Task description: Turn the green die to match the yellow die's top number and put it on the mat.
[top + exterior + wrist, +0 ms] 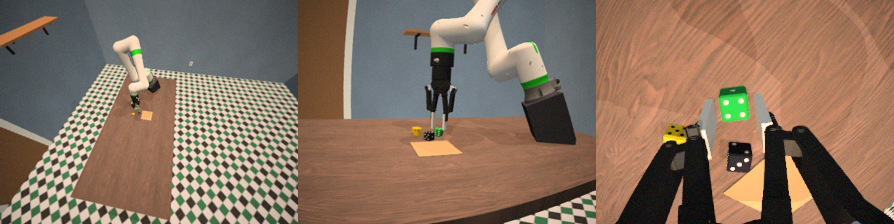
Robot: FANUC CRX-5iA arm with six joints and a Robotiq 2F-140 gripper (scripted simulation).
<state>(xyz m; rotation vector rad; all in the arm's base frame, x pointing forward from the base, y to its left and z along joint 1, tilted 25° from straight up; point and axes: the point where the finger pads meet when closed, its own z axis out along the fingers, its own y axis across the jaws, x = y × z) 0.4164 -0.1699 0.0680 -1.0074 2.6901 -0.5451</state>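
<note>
From the top, the white arm (140,71) (460,30) reaches out from its black base (153,86) (548,118) over the brown wooden worktop (150,158) (373,169) (821,50). The gripper (138,110) (439,128) (734,108) points down near the square orange mat (147,115) (436,148) (751,187). The green die (136,109) (439,131) (734,106) is at the fingertips, off the mat. The yellow die (133,113) (417,131) (675,134) and the black die (139,113) (429,136) (739,156) are close by, too small here for their pips to be read.

In the exterior view, the gripper hangs upright with its two pale fingertips apart, right by the green die. The black die sits between the yellow die and the green die in the picture, nearer the mat. All three dice are on the worktop behind the mat.

In the wrist view, the gripper is partly open and grips nothing: the green die lies between the fingertips with a gap on either side. Its large bright face shows four white pips, and the darker narrow face one. The black die shows a face with two pips and one with three. The yellow die, partly hidden by a finger, has black pips. A corner of the mat shows below the black die.
</note>
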